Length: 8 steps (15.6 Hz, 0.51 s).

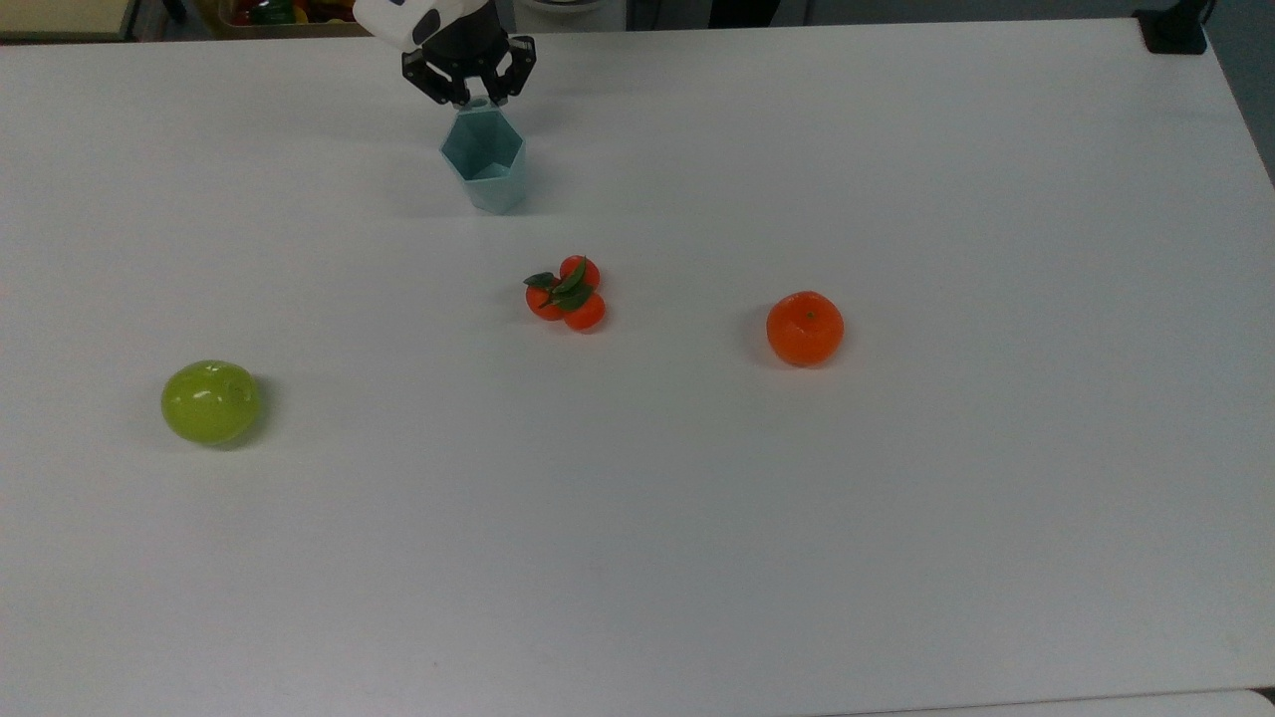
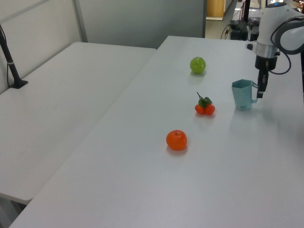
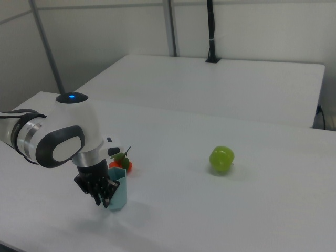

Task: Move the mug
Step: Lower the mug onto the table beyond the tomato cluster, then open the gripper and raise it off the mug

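Note:
The mug (image 1: 485, 164) is pale teal with a hexagonal rim. It stands upright on the white table (image 1: 896, 518) near the far edge in the top view. My gripper (image 1: 478, 100) reaches down right behind it, with its fingers closed around the small handle. In the left view the mug (image 2: 242, 95) sits at the left view's right, and my gripper (image 2: 259, 92) is at its handle side. From the right view, my gripper (image 3: 105, 201) partly covers the mug (image 3: 121, 197).
A cluster of small tangerines with leaves (image 1: 566, 294) lies just in front of the mug. An orange (image 1: 805, 328) sits further to the top view's right. At the top view's left lies a green apple (image 1: 210, 401). A second table (image 2: 71, 95) adjoins.

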{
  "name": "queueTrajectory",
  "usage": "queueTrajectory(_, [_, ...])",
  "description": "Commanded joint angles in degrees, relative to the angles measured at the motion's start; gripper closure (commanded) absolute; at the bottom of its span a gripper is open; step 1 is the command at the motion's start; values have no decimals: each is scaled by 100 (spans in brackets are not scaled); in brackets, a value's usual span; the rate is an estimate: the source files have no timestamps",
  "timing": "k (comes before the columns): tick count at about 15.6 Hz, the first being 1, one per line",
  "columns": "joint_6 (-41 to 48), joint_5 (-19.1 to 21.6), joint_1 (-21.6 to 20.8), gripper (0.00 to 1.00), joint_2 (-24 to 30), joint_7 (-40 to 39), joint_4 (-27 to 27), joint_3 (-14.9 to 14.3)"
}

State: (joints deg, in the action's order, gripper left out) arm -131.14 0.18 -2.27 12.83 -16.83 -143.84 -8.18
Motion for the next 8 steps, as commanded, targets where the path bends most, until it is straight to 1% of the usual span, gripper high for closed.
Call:
queueTrajectory(1, [-78, 70, 43, 64, -96, -49, -74, -17])
queueTrajectory(3, [-61, 70, 43, 48, -87, -40, -74, -17])
queueTrajectory(5, [-52, 70, 43, 27, -87, 30, -65, -17])
queueTrajectory(8, [298, 70, 34, 2, 0, 337, 31, -17])
